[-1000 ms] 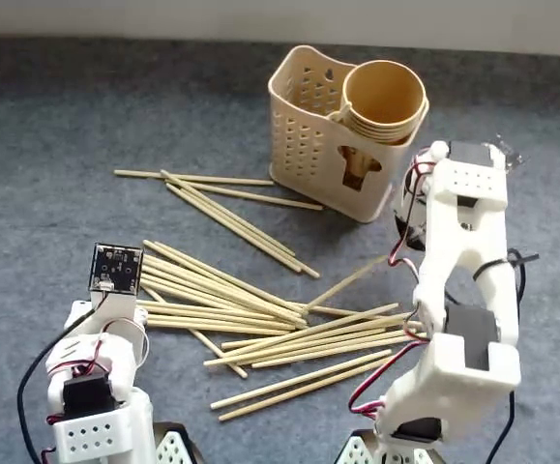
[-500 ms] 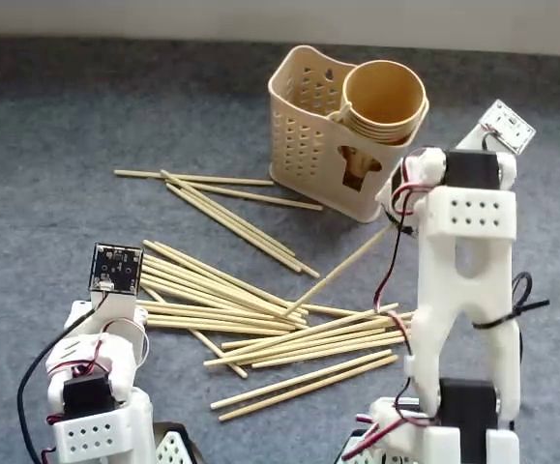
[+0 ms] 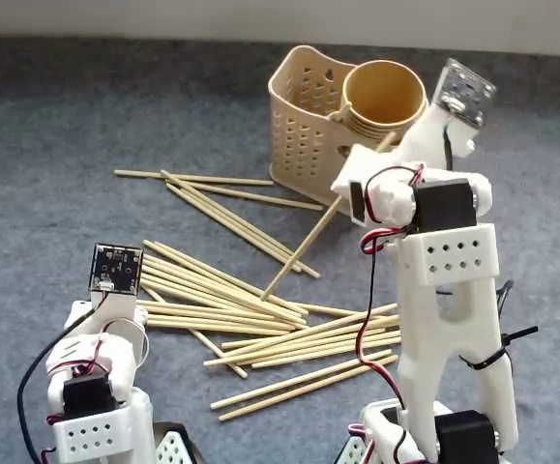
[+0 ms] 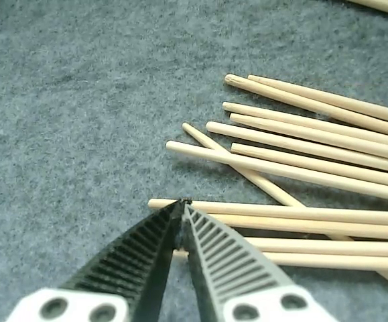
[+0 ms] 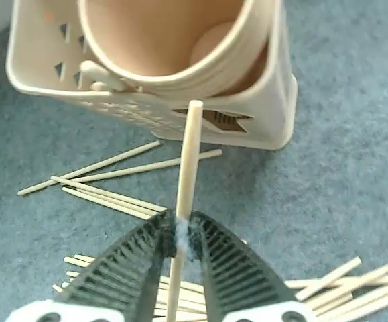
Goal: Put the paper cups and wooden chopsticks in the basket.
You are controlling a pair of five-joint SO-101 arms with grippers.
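Note:
A cream perforated basket (image 3: 304,135) stands at the back of the grey mat with a stack of paper cups (image 3: 384,97) inside it. My right gripper (image 5: 178,235) is shut on one wooden chopstick (image 5: 187,161), held aloft and slanting, its upper tip just in front of the basket (image 5: 261,127) and under the rim of the paper cups (image 5: 167,40). In the high view that chopstick (image 3: 313,237) runs from beside the basket down toward the pile. Several chopsticks (image 3: 241,309) lie scattered on the mat. My left gripper (image 4: 182,203) is shut and holds nothing, its tip low over the ends of several chopsticks (image 4: 301,147).
A separate bunch of chopsticks (image 3: 217,198) lies left of the basket. The right arm's white body (image 3: 449,290) stands tall over the right side of the pile. Open mat stretches to the far left and back.
My right arm has risen and swung toward the basket, lifting one chopstick off the pile until its tip reaches the basket's front. The left arm has stayed still.

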